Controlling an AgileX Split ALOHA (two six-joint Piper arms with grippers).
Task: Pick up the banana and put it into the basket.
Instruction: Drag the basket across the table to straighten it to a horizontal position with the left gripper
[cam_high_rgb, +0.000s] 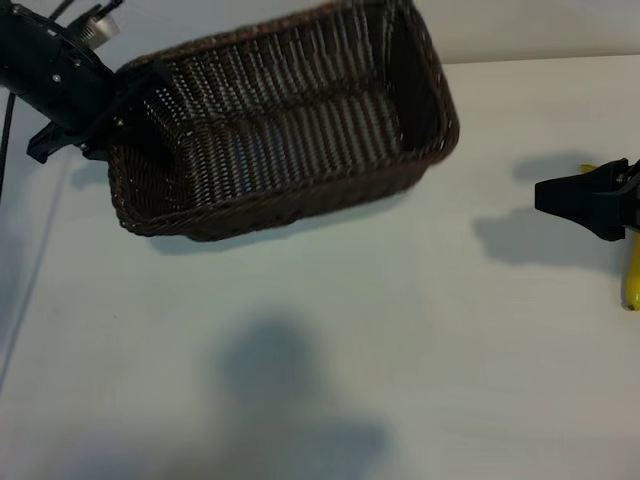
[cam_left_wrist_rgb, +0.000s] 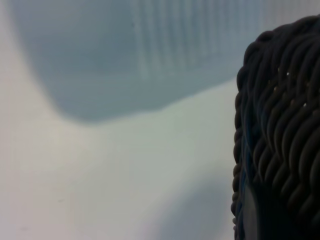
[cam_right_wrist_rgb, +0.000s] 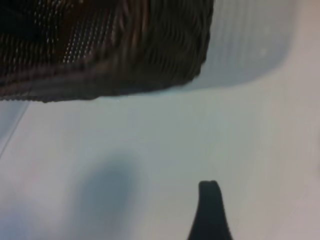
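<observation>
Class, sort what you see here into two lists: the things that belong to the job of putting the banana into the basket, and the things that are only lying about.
Belong to the job:
- banana, at the table's right edge, outside the basket
- basket, nothing in it
- left gripper, at the basket's left end
- right gripper, over the banana

Lying about:
- only the white table; nothing else shows.

Your left arm (cam_high_rgb: 55, 80) was a matte black body with small pale screw heads dotted along its casing and a ribbed silver metal part near its upper end. You had thin dark cables trailing from it, one hanging down along the frame's edge. Your right gripper (cam_high_rgb: 545, 195) was matte black too, with blocky, angular jaw pieces. In your right wrist view, one black finger (cam_right_wrist_rgb: 210, 212) tapered to a rounded tip.
</observation>
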